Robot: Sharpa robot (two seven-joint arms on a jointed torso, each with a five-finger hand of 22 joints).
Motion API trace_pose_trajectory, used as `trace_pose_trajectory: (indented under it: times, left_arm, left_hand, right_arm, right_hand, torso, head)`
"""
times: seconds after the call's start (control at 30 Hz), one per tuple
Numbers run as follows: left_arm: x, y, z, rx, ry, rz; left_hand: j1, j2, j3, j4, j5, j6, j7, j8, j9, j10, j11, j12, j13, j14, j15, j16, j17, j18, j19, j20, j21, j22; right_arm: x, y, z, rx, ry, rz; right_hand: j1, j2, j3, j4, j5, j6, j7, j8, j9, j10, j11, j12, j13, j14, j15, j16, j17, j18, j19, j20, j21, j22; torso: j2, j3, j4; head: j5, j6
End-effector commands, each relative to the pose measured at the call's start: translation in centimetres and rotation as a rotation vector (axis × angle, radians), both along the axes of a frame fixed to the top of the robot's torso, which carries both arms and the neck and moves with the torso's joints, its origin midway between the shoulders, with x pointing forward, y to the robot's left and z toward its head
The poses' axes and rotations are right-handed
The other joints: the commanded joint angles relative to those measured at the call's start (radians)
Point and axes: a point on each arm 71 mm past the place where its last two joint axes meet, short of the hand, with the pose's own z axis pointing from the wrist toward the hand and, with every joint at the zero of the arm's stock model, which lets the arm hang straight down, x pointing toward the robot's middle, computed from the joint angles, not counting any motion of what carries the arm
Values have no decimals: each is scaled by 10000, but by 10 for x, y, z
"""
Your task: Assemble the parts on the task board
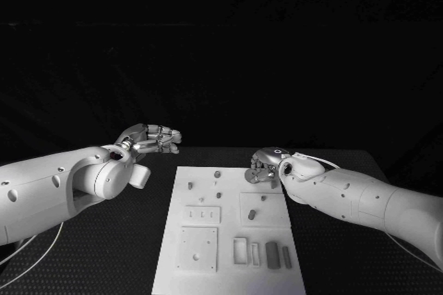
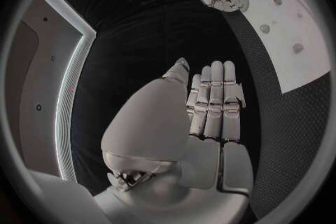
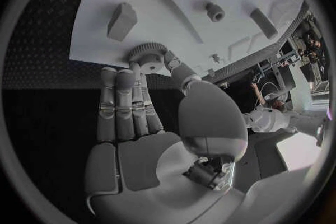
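A: What was the right hand (image 1: 265, 166) doing?

B: It sat at the board's one o'clock corner, and in the right wrist view its thumb and a finger pinched a small toothed gear (image 3: 148, 54) right at the edge of the task board (image 1: 208, 279). The other fingers (image 3: 115, 106) lay straight, side by side.

A: And the left hand (image 1: 152, 140)?

B: It hung off the board, toward ten o'clock from it, over the black table (image 1: 102, 256). Its fingers were stretched out close together with nothing in them; its own wrist view showed them flat and bare.

A: Where were the parts?

B: On the white board between the arms. Small pegs (image 1: 217, 175) stood along its far half, a short block (image 1: 252, 214) sat in a square recess at about three o'clock of the board's middle, and a dark bar (image 1: 271, 254) lay upright among the slots near five o'clock.

A: Anything near the gear?

B: A slanted block (image 3: 122, 21) and a round stud (image 3: 214, 11), both apart from it.
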Motion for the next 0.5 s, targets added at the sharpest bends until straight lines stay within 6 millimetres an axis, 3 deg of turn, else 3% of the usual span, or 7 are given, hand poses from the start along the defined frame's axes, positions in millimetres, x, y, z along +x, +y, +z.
trace_pose_trajectory:
  times: [0.03, 0.23, 0.3, 0.5]
  left_arm:
    - [-1, -1, 2, -38, -130, -140]
    - [-1, -2, 2, -37, -118, -149]
    - [-1, -2, 2, -37, -123, -147]
    - [0, -2, 2, -35, -120, -145]
  left_hand:
    - [-83, -44, -59, 9, -59, -7, 9, -33, 9, -10, 81, -69, 18, 72, 14, -45, 13, -13, 45, -26, -70, 17]
    - [-85, -44, -59, 9, -59, -8, 9, -36, 12, -12, 82, -75, 19, 73, 14, -48, 16, -13, 47, -27, -73, 19]
    - [-84, -45, -59, 8, -58, -9, 10, -37, 13, -12, 83, -77, 19, 74, 14, -50, 18, -13, 47, -27, -74, 19]
    - [-82, -47, -59, 5, -58, -9, 10, -40, 15, -15, 84, -82, 20, 74, 14, -53, 20, -13, 47, -28, -78, 20]
  right_arm:
    - [-3, 1, -9, -275, 520, 170]
    - [-4, 2, -12, -395, 827, 231]
    - [-4, 3, -12, -483, 932, 238]
    - [-4, 3, -13, -579, 992, 242]
  right_hand:
    - [205, 190, 242, -29, 69, 120, -17, -16, 3, 92, -13, -70, 49, -19, 41, 24, -15, 304, -4, 60, 25, 161]
    - [462, 422, 830, -66, 70, 205, -50, -25, -3, 84, 23, -259, -31, -48, 76, 47, -34, 303, -56, 74, 48, 181]
    - [512, 411, 1249, -70, 70, 214, -38, -64, -20, 135, 42, -383, -93, -62, 93, 73, -49, 304, -78, 99, 92, 193]
    - [575, 395, 1537, -77, 69, 226, -35, -85, -27, 187, 48, -478, -139, -72, 102, 95, -64, 304, -99, 105, 142, 198]
  torso:
    - [0, 8, -12]
    - [4, 10, -10]
    - [3, 14, -9]
    - [2, 9, -6]
  head:
    - [14, 5]
    - [17, -3]
    - [16, -9]
    - [7, -15]
